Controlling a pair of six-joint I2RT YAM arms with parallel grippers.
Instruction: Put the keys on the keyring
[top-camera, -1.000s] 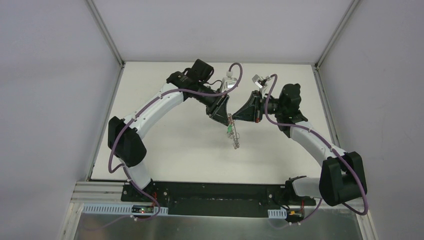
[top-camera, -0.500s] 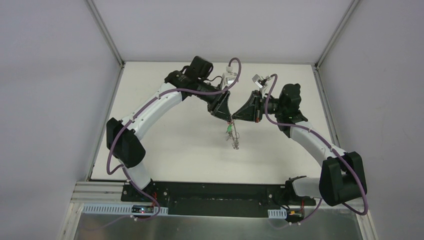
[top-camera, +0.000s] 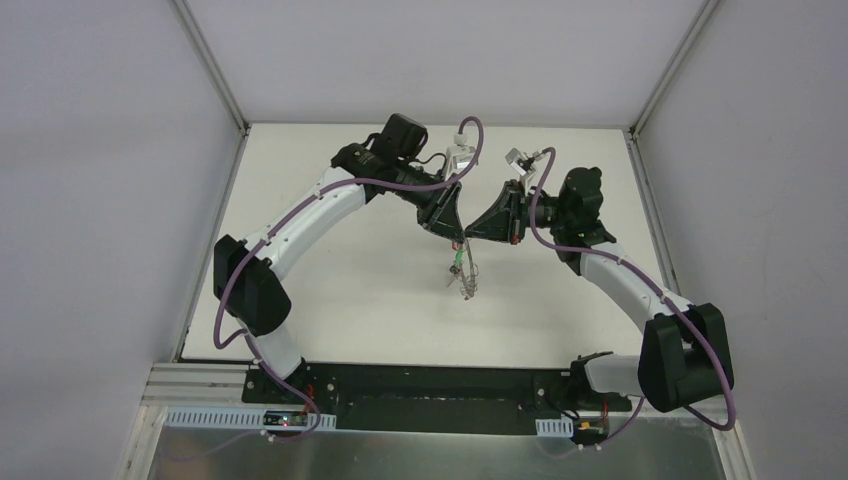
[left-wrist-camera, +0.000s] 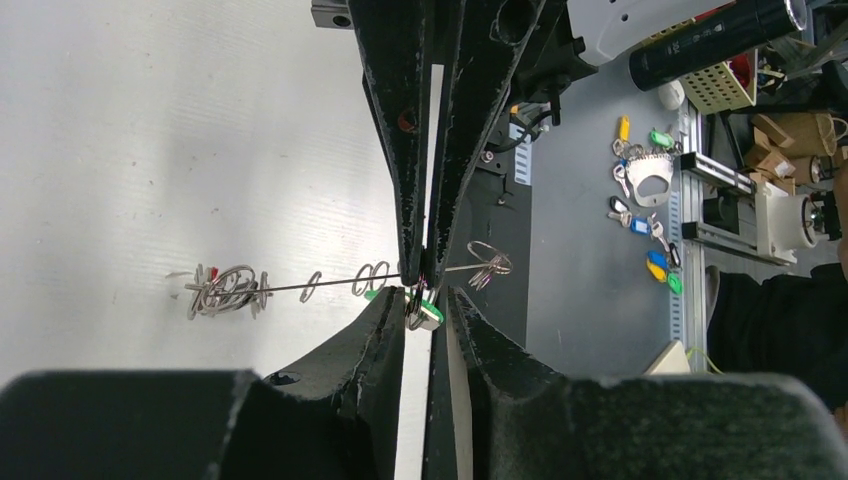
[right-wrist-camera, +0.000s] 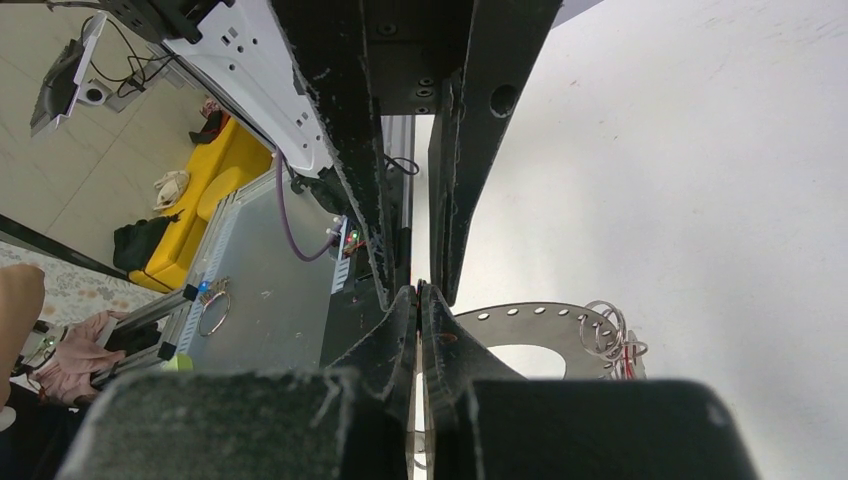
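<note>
Grey walls (top-camera: 100, 200) close three sides of the white desk (top-camera: 330, 300). Metal rails run along its left and right edges, and bare surface lies all round the middle, where two arms meet: the left arm (top-camera: 300, 215) and the right arm (top-camera: 620, 275). One keyring (top-camera: 466, 272), a flat grey plate, hangs between them. The right tool (right-wrist-camera: 417, 292) is pressed together on its rim — the left tool (left-wrist-camera: 428, 298) is still closing on one green key (left-wrist-camera: 428, 316) just beside that grip. A cluster of wire loops (left-wrist-camera: 226, 290) with red flecks sits at the ring's far end — too tangled to count.
</note>
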